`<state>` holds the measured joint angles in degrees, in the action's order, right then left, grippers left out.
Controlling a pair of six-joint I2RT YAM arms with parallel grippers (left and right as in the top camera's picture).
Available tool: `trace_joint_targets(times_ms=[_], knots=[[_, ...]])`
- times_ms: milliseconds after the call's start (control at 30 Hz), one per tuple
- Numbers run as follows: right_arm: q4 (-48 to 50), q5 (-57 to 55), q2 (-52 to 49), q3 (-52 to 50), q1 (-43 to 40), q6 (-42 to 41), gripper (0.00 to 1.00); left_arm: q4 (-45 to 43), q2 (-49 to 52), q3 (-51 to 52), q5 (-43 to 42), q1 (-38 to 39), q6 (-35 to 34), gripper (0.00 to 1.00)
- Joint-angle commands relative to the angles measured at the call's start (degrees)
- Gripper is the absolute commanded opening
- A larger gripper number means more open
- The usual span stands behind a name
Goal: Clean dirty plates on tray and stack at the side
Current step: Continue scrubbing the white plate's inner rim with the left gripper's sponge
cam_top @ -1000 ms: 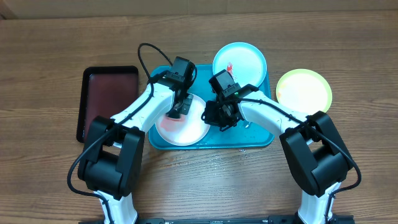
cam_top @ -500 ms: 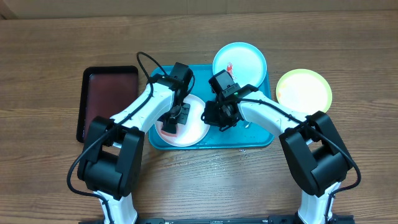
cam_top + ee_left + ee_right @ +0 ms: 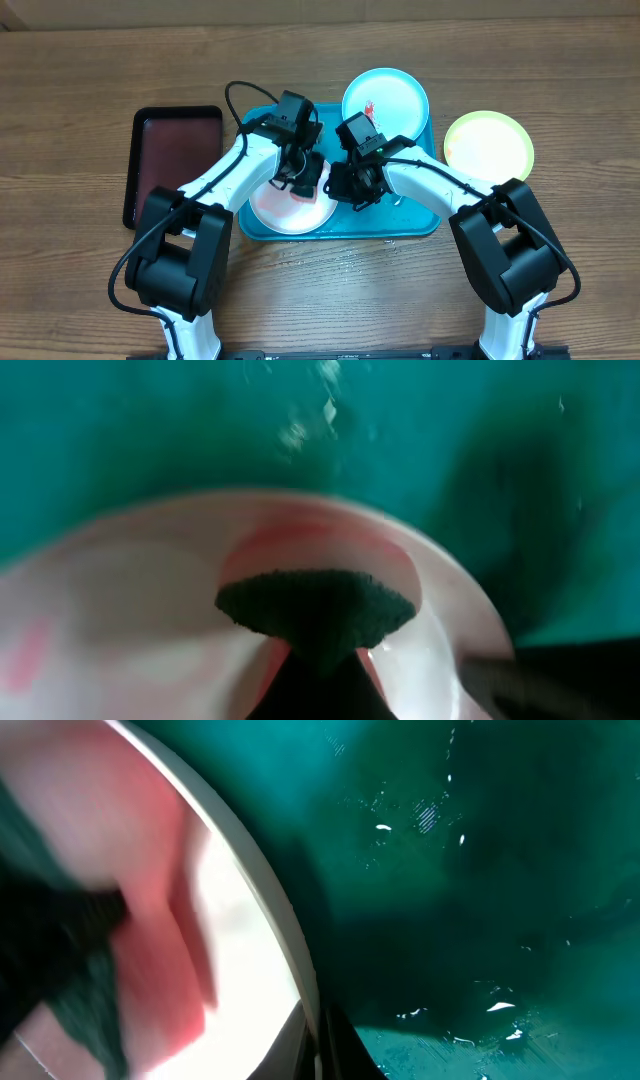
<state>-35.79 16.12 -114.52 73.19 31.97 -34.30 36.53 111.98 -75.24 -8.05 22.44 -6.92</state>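
White plate (image 3: 290, 210) sits front-left in the tray (image 3: 410, 222), red smear under the dark pad (image 3: 315, 605). Left gripper (image 3: 304, 183) clamped on the pad; right gripper (image 3: 343, 186) at the plate's right rim (can't tell if it's pinching). Suggest flat overlapping strokes with the rim steadied. Cyan plate (image 3: 385, 100) behind is smeared; yellow-green plate (image 3: 488, 145) sits off-tray.

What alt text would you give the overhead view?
The left gripper and right gripper of two robot arms meet over a white round plastic plate smeared red, lying in a bright cyan rectangular plastic tray. A light cyan round plate sits at the tray's far corner, a yellow-green plate right of it, a black tray left.
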Motion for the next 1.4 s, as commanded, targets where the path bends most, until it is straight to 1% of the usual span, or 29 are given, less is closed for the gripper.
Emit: trace_joint_targets(times_ms=[0,133,200,300,433,600,700,800,900,933,1000,1100,1267,1367], knots=[[0.0,0.7,-0.7,0.4,0.1,0.2,0.04,-1.6,0.1,0.3,10.5,0.0,1.1,0.04],[0.0,0.7,-0.7,0.4,0.1,0.2,0.04,-0.7,0.1,0.3,22.9,0.0,0.7,0.04],[0.0,0.7,-0.7,0.4,0.1,0.2,0.04,0.9,0.1,0.3,27.3,0.0,0.0,0.04],[0.2,0.7,-0.7,0.4,0.1,0.2,0.04,4.0,0.1,0.3,30.0,0.0,-0.5,0.04],[0.2,0.7,-0.7,0.4,0.1,0.2,0.04,8.9,0.1,0.3,30.0,0.0,-3.4,0.04],[0.2,0.7,-0.7,0.4,0.1,0.2,0.04,14.7,0.1,0.3,26.1,0.0,-4.2,0.04],[0.2,0.7,-0.7,0.4,0.1,0.2,0.04,16.7,0.1,0.3,19.9,0.1,-4.2,0.04],[0.3,0.7,-0.7,0.4,0.1,0.2,0.04,16.6,0.1,0.3,9.5,0.1,-2.6,0.04],[0.4,0.7,-0.7,0.4,0.1,0.2,0.04,13.4,0.1,0.3,-2.1,0.1,-2.5,0.04],[0.4,0.7,-0.7,0.4,0.1,0.2,0.04,11.6,0.1,0.3,-5.3,0.1,-2.5,0.04],[0.4,0.7,-0.7,0.4,0.1,0.2,0.04,8.0,0.1,0.3,-8.8,0.1,-2.5,0.04],[0.3,0.7,-0.7,0.4,0.1,0.3,0.04,4.6,0.1,0.3,-7.3,0.0,-2.6,0.04],[0.2,0.7,-0.7,0.4,0.1,0.2,0.04,0.9,0.1,0.3,1.3,-1.3,-6.4,0.04],[0.2,0.7,-0.7,0.4,0.1,0.2,0.04,-1.4,0.1,0.2,4.7,-3.0,-8.0,0.04]])
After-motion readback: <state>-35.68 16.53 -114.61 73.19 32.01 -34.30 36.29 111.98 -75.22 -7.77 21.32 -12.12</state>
